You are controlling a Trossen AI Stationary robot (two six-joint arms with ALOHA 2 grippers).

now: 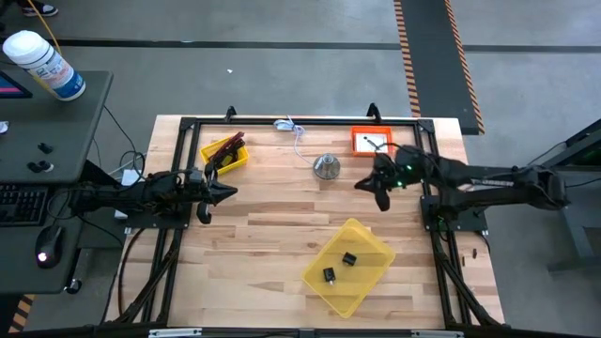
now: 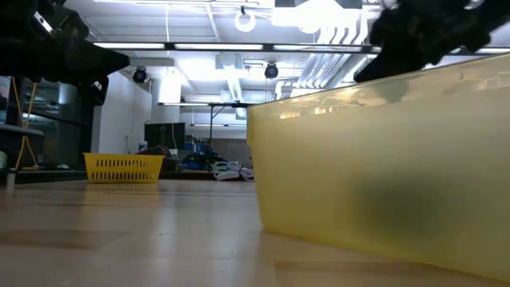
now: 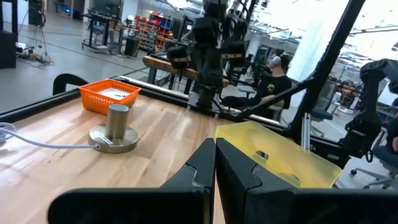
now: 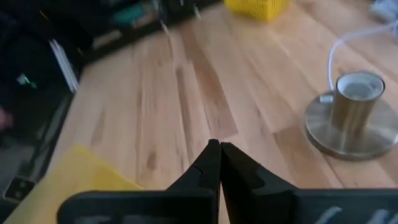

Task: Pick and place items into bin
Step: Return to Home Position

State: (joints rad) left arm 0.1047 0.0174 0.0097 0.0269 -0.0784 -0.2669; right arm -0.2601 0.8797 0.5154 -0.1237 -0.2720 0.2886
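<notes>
The big yellow bin lies on the near middle of the table, and two tiny black cubes rest on its floor. A maroon stick lies in a small yellow tray at far left. A white card lies in an orange tray at far right. My left gripper is shut and empty, hovering left of centre. My right gripper is shut and empty, hovering beside the silver dome. A white cable coil shows plainly at the far edge.
The silver dome stands at far centre with a thin white-blue cord running from it to the far edge. A black frame borders the table. The bin's wall fills the low view's right. Bare wood lies between the arms.
</notes>
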